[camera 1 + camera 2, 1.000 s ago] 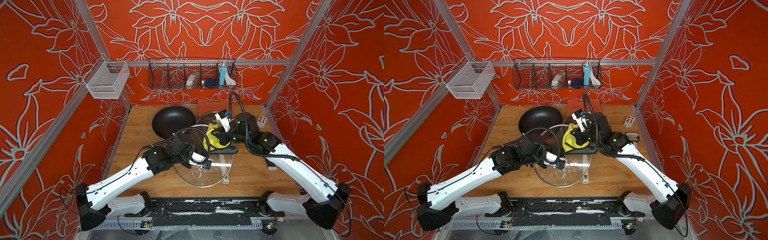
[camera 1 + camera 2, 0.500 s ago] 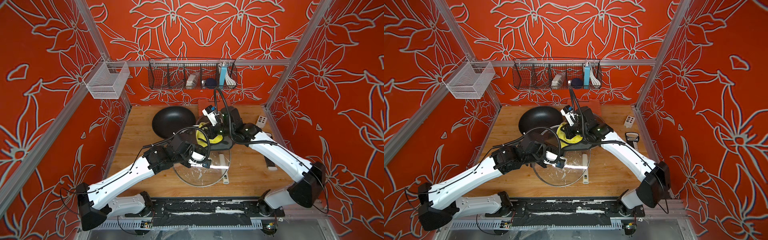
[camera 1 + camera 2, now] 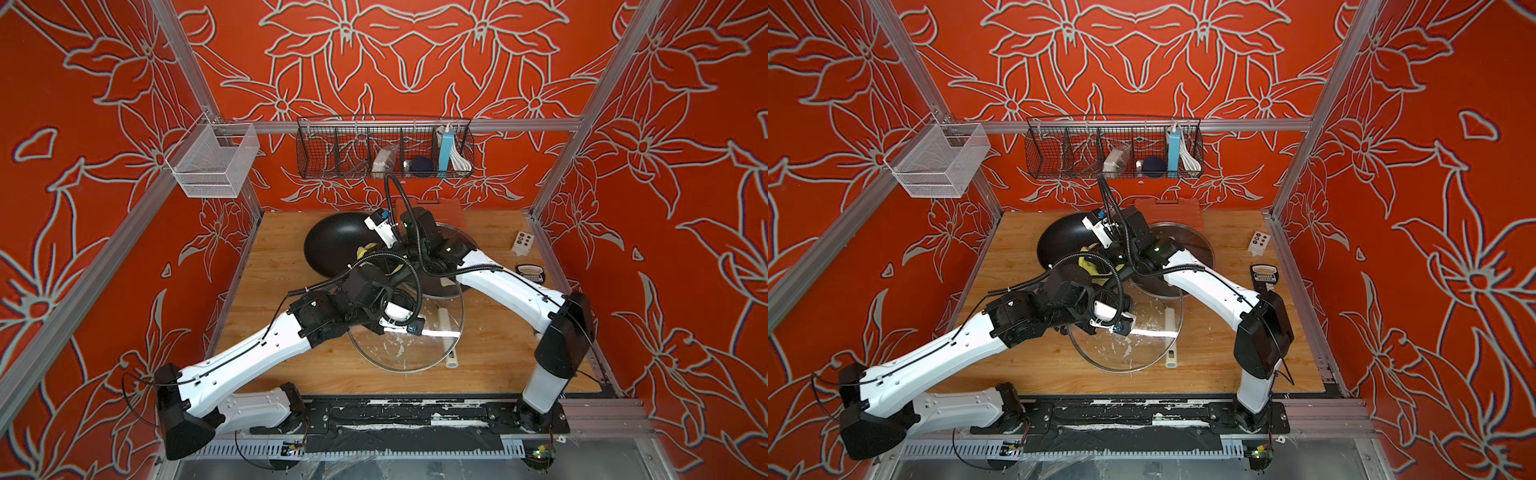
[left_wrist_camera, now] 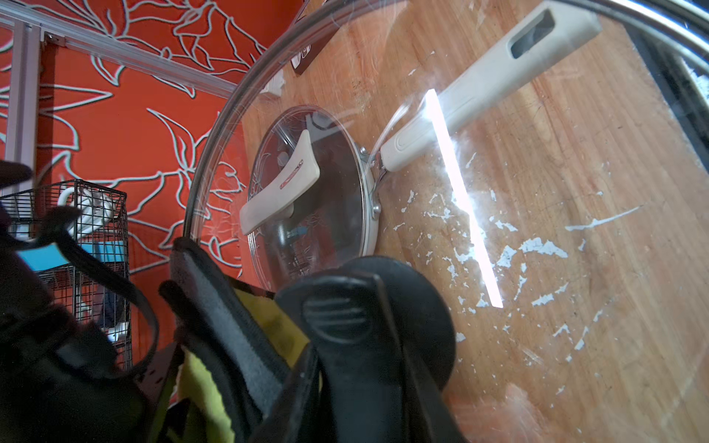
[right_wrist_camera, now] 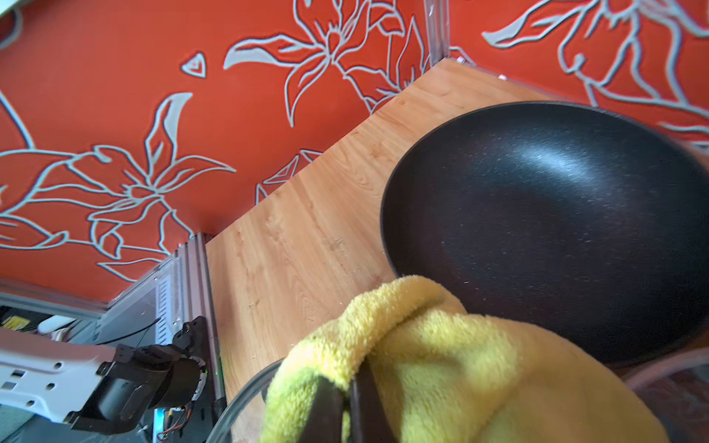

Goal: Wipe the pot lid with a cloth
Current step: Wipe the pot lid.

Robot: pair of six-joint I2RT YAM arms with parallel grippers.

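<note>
Near the centre of both top views, the right pincer (image 5: 347, 399) was clamped on the yellow cloth (image 3: 362, 250) (image 3: 1086, 262). The cloth lay against the upper rim of the glass pot lid (image 3: 415, 353), beside the black wok (image 3: 332, 245). The left pincer (image 4: 356, 337) gripped the lid's black knob (image 4: 422, 307) over the worktop (image 3: 282, 257).

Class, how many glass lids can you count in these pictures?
2. The large glass lid is in the left gripper, mid-table; the smaller lid sits on the white-handled pan behind it. None seems hidden.
</note>
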